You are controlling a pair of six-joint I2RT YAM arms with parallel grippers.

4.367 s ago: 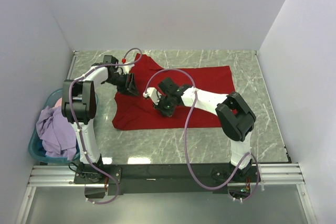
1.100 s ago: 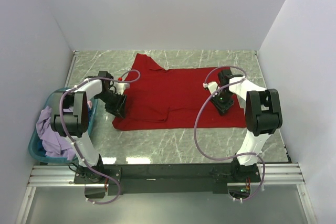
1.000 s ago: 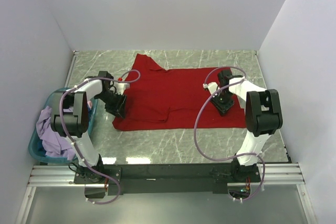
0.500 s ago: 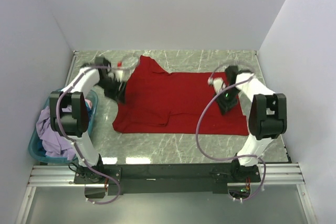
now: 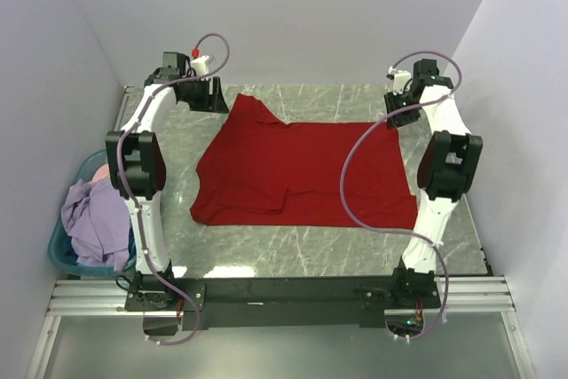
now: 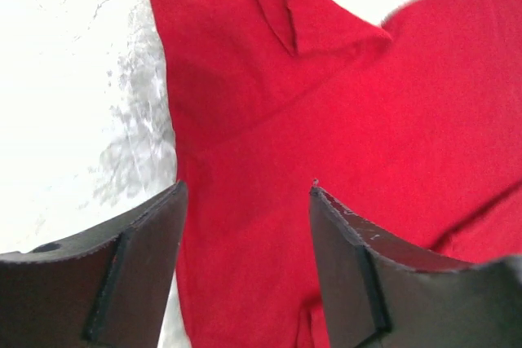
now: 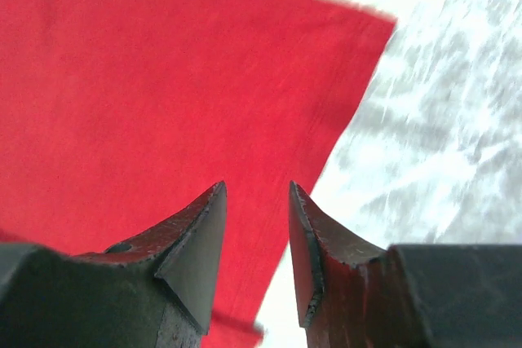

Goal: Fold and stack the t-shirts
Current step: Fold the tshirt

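While both arms reach up at the far end of the worktop (image 5: 355, 246), the big red t-shirt (image 5: 302, 170) lies spread flat on it, between the two grippers and a little nearer to the arm bases. The cloth is soft and plain, with a few gentle folds.

The left gripper (image 6: 247, 193) hangs in the air with its jaws wide apart and nothing in them. Right under and past these jaws is red cloth, with one pointed flap and a stitched edge. Shiny grey stone with a marble pattern shows on the outer side of the left finger.

The right gripper (image 7: 257, 189) has its jaws close together, with a thin gap between them, and they hold nothing. Past them is a sharp corner of the shirt with a straight edge and a line of stitching along it. Marble worktop shows on the outer side of that corner. The fingers (image 7: 196, 238) are black, hard and wedge shaped.

Far from the left jaws, down by the left arm's base, a see-through teal plastic basket (image 5: 62, 259) holds a crumpled lavender t-shirt (image 5: 93, 224). Thin purple cables (image 5: 351, 184) loop along both arms.
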